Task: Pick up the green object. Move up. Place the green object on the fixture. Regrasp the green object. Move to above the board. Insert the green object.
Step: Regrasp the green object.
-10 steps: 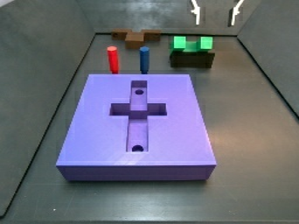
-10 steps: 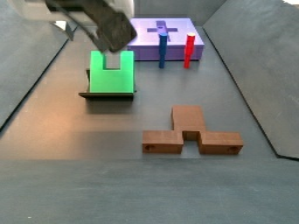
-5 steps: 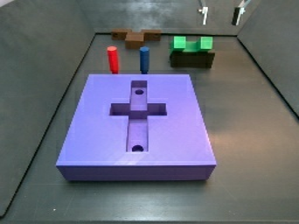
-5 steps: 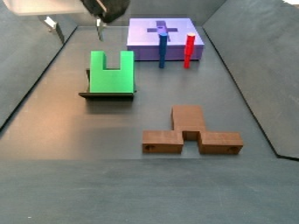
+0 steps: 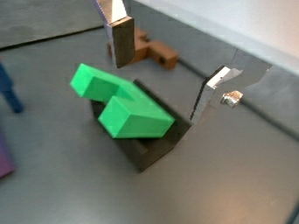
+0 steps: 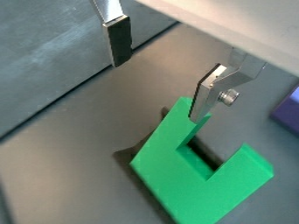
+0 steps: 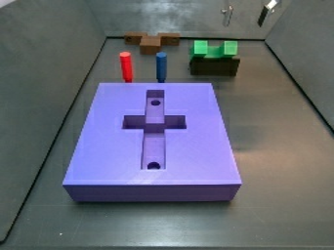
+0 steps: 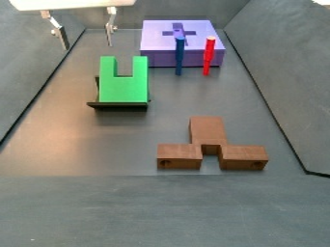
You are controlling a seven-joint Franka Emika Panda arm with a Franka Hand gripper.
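The green object (image 7: 216, 46) is a bright U-shaped block leaning on the dark fixture (image 7: 216, 66) at the far end of the floor. In a side view it stands upright (image 8: 123, 81), with its notch opening upward. The purple board (image 7: 189, 146) has a cross-shaped recess and two round holes. My gripper (image 7: 248, 14) hangs high above the green object, open and empty. Both wrist views show the silver fingers (image 5: 118, 39) (image 6: 117, 40) spread wide, well above the green object (image 5: 122, 107) (image 6: 198, 168) and apart from it.
A red peg (image 7: 127, 66) and a blue peg (image 7: 162, 65) stand upright between the board and the fixture. A brown piece (image 8: 210, 145) lies on the floor beyond the fixture (image 8: 119, 104). Grey walls enclose the floor on the sides.
The gripper has turned and shifted slightly sideways above the green object, which stays on the fixture. Only the fingertips remain in one side view.
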